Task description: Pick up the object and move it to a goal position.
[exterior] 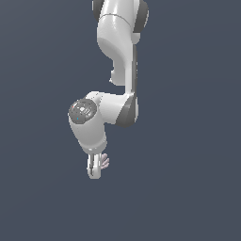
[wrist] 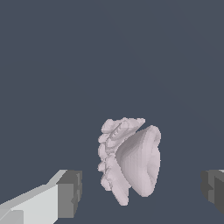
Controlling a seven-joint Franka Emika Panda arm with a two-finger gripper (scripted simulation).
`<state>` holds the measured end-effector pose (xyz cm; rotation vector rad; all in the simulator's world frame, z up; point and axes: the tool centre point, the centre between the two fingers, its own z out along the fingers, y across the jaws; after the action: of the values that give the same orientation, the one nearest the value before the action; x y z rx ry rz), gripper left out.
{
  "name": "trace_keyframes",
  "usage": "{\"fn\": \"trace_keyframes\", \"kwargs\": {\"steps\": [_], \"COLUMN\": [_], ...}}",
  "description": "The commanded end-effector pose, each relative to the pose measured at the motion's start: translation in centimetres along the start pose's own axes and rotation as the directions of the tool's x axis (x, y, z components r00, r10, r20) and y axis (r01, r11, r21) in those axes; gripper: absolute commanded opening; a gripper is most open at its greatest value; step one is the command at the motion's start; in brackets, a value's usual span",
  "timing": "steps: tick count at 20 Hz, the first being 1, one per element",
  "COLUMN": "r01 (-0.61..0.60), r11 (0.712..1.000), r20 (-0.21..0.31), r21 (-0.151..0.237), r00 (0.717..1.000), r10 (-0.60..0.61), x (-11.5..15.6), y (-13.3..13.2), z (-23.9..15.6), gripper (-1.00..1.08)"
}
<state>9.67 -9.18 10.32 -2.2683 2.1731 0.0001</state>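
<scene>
One plain dark grey-blue surface fills every frame, and the object is seen between the spread fingers of the gripper, untouched.

- My exterior view stands back, taking the whole arm against plain grey.
- My wrist view looks close past the gripper at the object.
- Both share the object and the gripper.

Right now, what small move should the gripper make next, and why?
Probably lower a little further before closing the fingers. In the wrist view the object lies between the two finger pads, with clear gaps on both sides, so the gripper is open and not yet gripping. The exterior view shows the gripper still just above it.
</scene>
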Motion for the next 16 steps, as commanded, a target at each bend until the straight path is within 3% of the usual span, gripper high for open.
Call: {"fn": "trace_keyframes", "kwargs": {"steps": [1, 16], "r01": [-0.008, -0.009], "r11": [1.000, 1.000], "r20": [0.000, 0.000], "r21": [0.000, 0.000], "r00": [1.000, 1.000], "r10": [0.008, 0.009], "x": [0.0, 0.0], "y": [0.0, 0.1], "z": [0.0, 5.2], "gripper": [1.00, 1.00]}}
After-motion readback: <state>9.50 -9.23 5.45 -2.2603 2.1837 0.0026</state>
